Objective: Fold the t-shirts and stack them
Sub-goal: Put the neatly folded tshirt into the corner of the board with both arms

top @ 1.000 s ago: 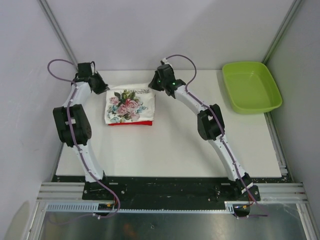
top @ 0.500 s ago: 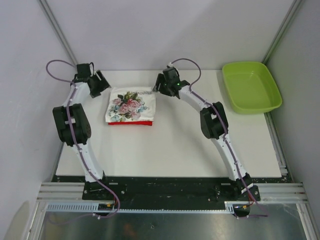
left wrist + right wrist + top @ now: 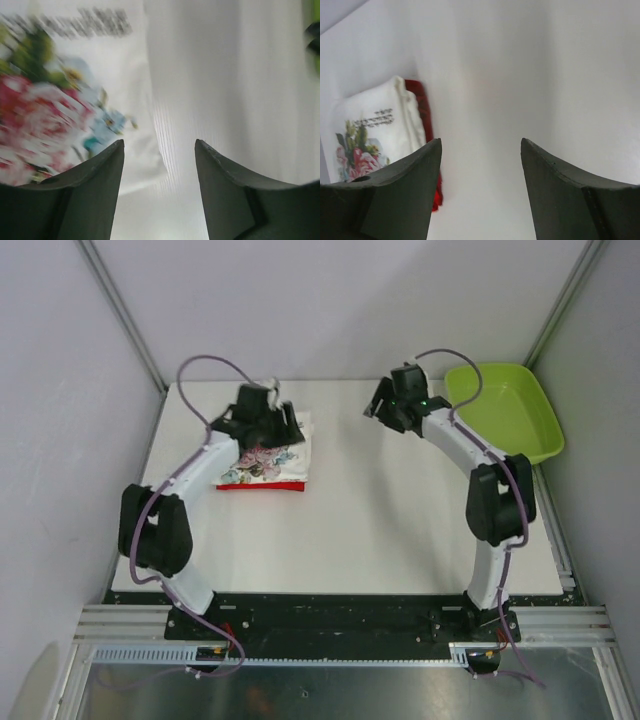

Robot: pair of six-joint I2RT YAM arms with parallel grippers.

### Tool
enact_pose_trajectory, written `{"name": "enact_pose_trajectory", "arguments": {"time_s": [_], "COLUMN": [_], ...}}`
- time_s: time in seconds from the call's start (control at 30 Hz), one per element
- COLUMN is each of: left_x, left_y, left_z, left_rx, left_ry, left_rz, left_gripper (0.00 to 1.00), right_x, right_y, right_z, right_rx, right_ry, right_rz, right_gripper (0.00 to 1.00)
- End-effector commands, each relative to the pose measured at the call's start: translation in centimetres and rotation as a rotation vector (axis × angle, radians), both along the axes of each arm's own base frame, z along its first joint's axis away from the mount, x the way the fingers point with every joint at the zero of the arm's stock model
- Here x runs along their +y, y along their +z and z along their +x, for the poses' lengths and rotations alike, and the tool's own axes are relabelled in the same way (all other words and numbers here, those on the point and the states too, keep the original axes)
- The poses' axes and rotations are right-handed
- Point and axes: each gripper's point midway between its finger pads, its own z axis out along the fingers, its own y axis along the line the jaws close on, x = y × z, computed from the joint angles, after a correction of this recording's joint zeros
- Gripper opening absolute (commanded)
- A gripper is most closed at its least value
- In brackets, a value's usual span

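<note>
Seen from above, the white shirt (image 3: 262,465) lies folded on the red shirt (image 3: 260,486) at the tabletop's (image 3: 380,520) back left, with the tray (image 3: 500,415) far right (whole only in this view). The left claw (image 3: 159,145), spread and empty, hangs over the white shirt's right edge. The right claw (image 3: 480,142), also spread and empty, is well to the right of the stack.

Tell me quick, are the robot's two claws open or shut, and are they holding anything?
Left gripper: open, holding nothing, over the folded white cloth t-shirt with a flower print.
Right gripper: open, holding nothing, above the white table.
</note>
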Motion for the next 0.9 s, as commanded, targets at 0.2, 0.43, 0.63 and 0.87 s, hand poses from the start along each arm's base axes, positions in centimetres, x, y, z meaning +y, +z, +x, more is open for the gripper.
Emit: {"name": "enact_pose_trajectory", "arguments": {"time_s": [0.2, 0.43, 0.63, 0.87], "left_x": [-5.8, -5.8, -5.5, -3.3], "left_y": [-6.2, -9.2, -11.7, -14.6], "left_z": [-7.6, -9.4, -8.3, -6.4], "left_rx": [0.117, 0.116, 0.145, 0.191], "left_ry": [0.205, 0.542, 0.657, 0.743], "left_rz": [0.122, 0.13, 0.164, 0.207], "left_gripper": [0.67, 0.73, 0.74, 0.7], "right_x": [-4.1, -4.8, -5.6, -6.5], "right_y": [-0.8, -1.7, -2.0, -2.7], "right_z": [-5.9, -7.7, -8.7, -9.5], "right_rx": [0.071, 0.099, 0.106, 0.12], "right_ry": [-0.033, -0.023, -0.02, -0.016], "right_rz": [-0.019, -0.036, -0.055, -0.07], "right_gripper": [0.69, 0.69, 0.69, 0.69]}}
